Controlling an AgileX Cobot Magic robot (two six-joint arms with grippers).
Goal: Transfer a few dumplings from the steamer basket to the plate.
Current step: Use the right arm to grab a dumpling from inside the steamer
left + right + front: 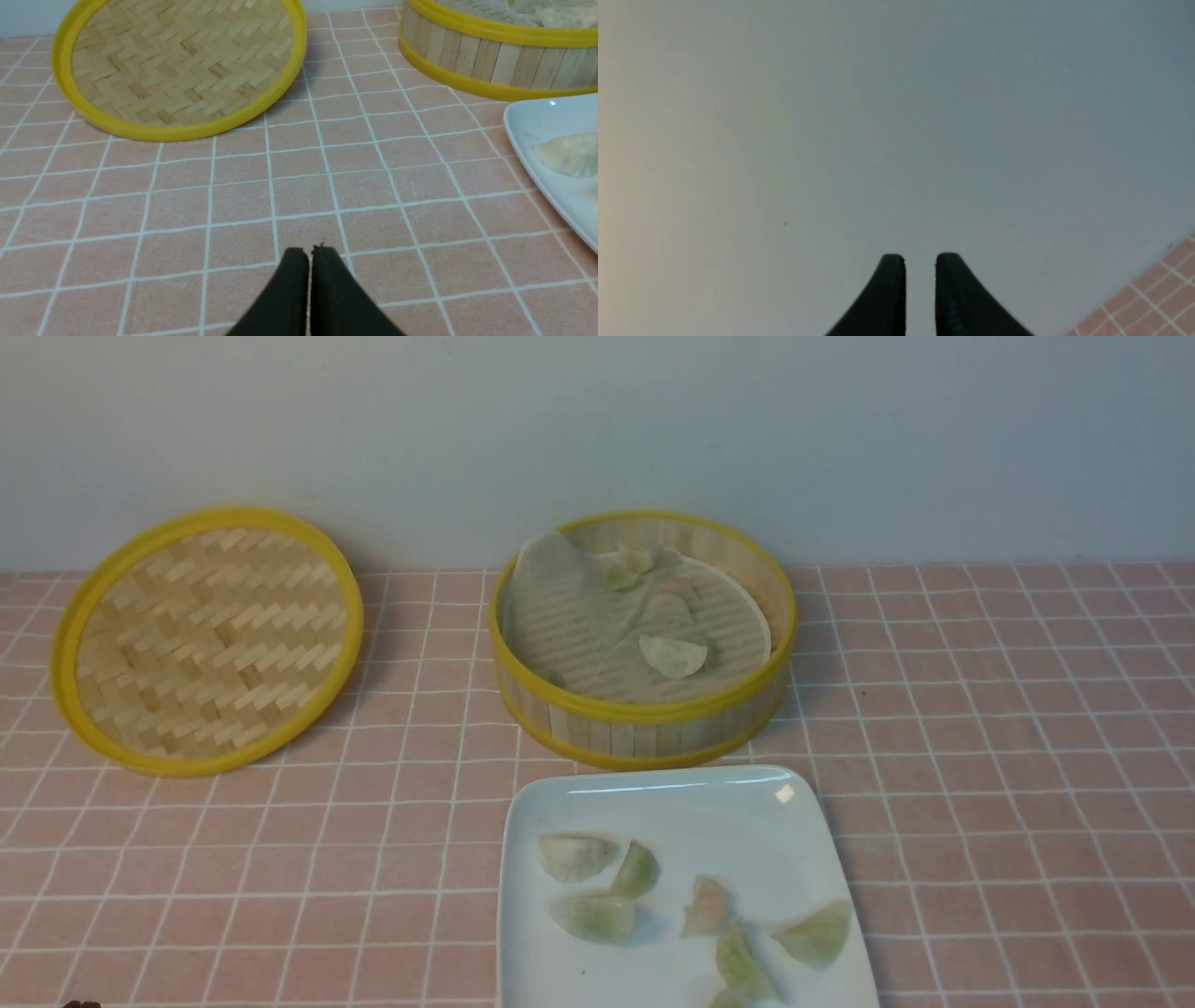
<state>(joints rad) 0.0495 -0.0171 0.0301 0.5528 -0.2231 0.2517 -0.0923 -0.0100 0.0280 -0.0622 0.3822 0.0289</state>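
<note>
The steamer basket (644,719) stands at the table's middle back and holds several dumplings (672,655) on its paper liner. The white plate (653,793) lies in front of it with several dumplings (576,855) on it. In the left wrist view my left gripper (309,252) is shut and empty, low over the tiled table, with the basket (490,60) and the plate (532,126) ahead of it to one side. In the right wrist view my right gripper (920,257) is slightly open, empty, and faces the bare wall. Neither gripper shows in the front view.
The shallow woven lid (205,639) leans at the back left; it also shows in the left wrist view (177,65). The pink tiled table (1008,728) runs to a pale wall behind.
</note>
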